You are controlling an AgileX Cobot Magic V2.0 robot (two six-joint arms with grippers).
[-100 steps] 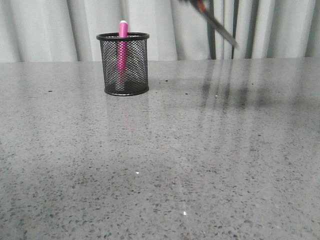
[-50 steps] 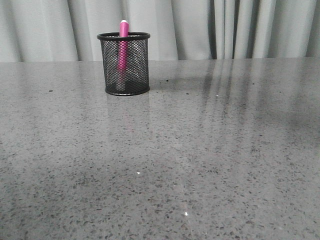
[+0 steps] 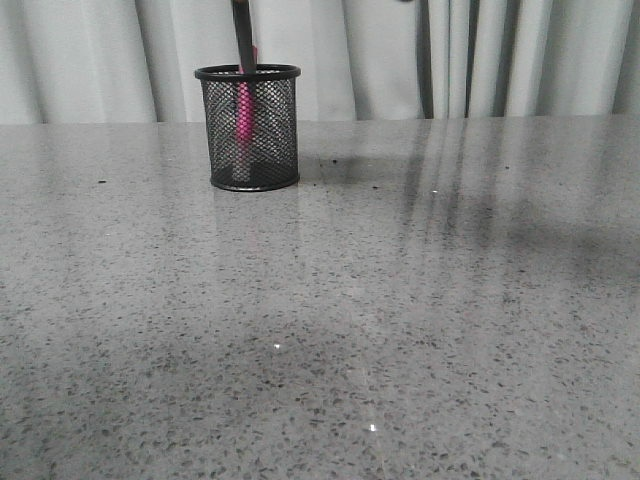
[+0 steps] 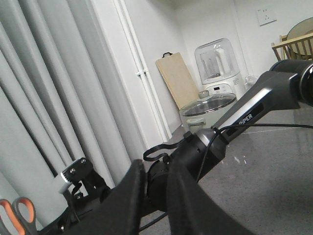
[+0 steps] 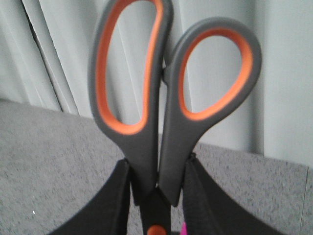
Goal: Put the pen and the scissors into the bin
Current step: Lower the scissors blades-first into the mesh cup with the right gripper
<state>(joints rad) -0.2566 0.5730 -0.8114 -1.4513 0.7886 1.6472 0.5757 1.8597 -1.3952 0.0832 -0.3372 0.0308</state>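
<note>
Right claw: my right gripper (image 5: 156, 196) is clamped on the scissors (image 5: 168, 98), its black fingers (image 5: 112, 205) pressing both sides of the shanks just below the handles.
Scissors: the orange-lined loops stand up above my fingers; the front view shows the dark blades (image 3: 242, 35) pointing down into the bin (image 3: 248, 127).
Pen: the pen (image 3: 243, 112) stands inside the bin, right beside the blades.
Bin: upright on the grey table (image 3: 400, 300), near the curtain (image 3: 100, 50).
Left claw: my left gripper (image 4: 154, 196) is lifted, fingers nearly together, holding nothing.
</note>
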